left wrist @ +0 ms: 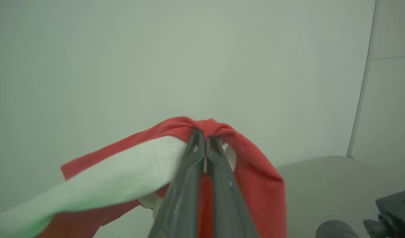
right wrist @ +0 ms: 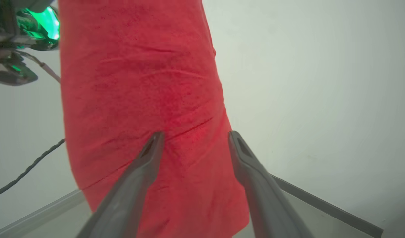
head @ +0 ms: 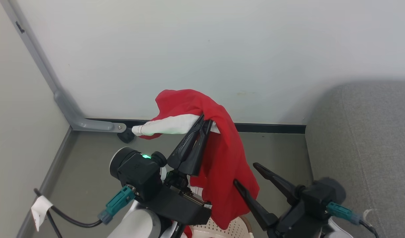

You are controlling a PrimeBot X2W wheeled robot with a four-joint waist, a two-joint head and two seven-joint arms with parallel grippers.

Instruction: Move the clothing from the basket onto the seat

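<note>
Hanging from the left gripper (head: 206,119), a red garment (head: 222,158) is shown by the head view in the air before the pale wall (head: 222,49). The gripper's two dark fingers are pressed together on a bunched fold near the top of the cloth. A white sleeve (head: 166,125) juts out toward the robot's left, and the red body drapes down below the pinch. The lower hem is seen just above a small part of the cream perforated basket (head: 238,229) at the bottom edge; whether the two touch cannot be told. The grey seat (head: 371,138) is seen at the right, well apart from the garment. The right gripper (head: 245,172) is held just beside the lower part of the hanging cloth, its fingers spread wide and closed on nothing.

The pinch itself is given close up by the left wrist view. There the fingers (left wrist: 185,185) are met at their tips and red fabric is gathered over them. The sleeve is seen trailing away, blurred, to the lower left of that view.

The cloth's surface is supplied by the right wrist view. A broad red panel with fine creases is seen hanging just beyond the parted fingers (right wrist: 136,178), and contact between them and the cloth cannot be told. A green light (right wrist: 48,21) on the other arm is shown at the upper left of that view.
</note>
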